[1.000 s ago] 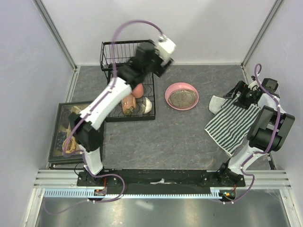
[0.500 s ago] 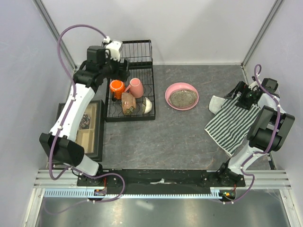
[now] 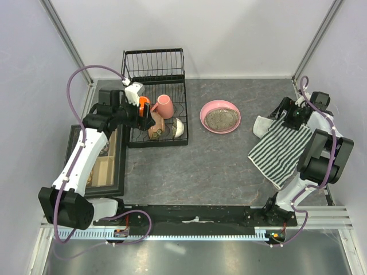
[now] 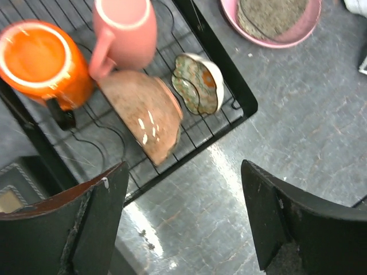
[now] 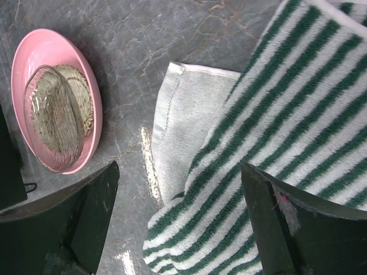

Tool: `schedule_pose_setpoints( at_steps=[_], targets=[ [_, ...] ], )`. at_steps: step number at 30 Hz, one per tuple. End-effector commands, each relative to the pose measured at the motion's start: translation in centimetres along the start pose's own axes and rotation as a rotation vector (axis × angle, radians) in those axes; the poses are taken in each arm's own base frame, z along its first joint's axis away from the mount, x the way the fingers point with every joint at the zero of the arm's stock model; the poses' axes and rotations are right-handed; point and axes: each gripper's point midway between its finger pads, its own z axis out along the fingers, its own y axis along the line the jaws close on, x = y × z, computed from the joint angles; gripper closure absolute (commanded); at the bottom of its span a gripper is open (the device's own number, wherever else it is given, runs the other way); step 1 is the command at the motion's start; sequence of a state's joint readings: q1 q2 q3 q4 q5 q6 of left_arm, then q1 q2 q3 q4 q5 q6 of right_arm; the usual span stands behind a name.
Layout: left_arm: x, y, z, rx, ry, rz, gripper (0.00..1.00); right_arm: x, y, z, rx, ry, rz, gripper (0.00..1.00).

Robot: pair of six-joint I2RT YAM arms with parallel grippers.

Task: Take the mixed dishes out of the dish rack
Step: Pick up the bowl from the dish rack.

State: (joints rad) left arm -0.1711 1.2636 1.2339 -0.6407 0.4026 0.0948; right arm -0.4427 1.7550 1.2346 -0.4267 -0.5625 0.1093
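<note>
The black wire dish rack stands at the back left. On its base are an orange mug, a pink mug, a tan-brown bowl on edge and a small white patterned bowl. The wide pink dish with a speckled grey inside lies on the table right of the rack. My left gripper hovers open and empty over the rack's left front, partly hiding the orange mug. My right gripper hangs open and empty over the striped cloth.
A green-and-white striped cloth lies crumpled at the right. A black-framed box of trinkets sits left of the rack, under my left arm. Grey tabletop lies between the rack and the cloth. Frame posts stand at the back corners.
My left arm has swung from the rack's back right corner round to its left side and come down near the orange mug. The right arm has barely shifted.
</note>
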Motion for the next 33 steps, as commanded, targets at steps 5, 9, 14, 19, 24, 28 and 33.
schedule_pose_setpoints(
  at_steps=[5,9,14,19,24,28,33],
  targets=[
    [0.6,-0.4,1.5,0.112,-0.064,0.021,0.18,-0.8,1.3,-0.1,-0.045,-0.008,-0.071,0.04],
    [1.1,0.4,2.3,0.148,-0.083,0.004,0.20,-0.9,1.4,-0.2,-0.050,-0.011,-0.081,0.03],
    [2.2,2.1,3.2,0.182,-0.072,-0.029,0.22,-0.7,1.4,0.0,-0.059,-0.002,-0.080,0.02],
    [3.1,2.9,4.1,0.207,-0.067,-0.009,0.24,-0.5,1.3,0.1,-0.063,0.005,-0.081,0.02],
    [3.9,4.3,4.6,0.240,-0.064,-0.040,0.26,-0.5,1.4,0.2,-0.065,0.007,-0.086,0.02],
    [4.8,5.0,5.5,0.269,-0.048,-0.057,0.28,-0.3,1.2,0.3,-0.065,0.015,-0.082,0.02],
    [5.1,5.2,6.2,0.314,-0.040,-0.075,0.30,-0.3,1.2,0.4,-0.066,0.019,-0.082,0.02]
  ],
)
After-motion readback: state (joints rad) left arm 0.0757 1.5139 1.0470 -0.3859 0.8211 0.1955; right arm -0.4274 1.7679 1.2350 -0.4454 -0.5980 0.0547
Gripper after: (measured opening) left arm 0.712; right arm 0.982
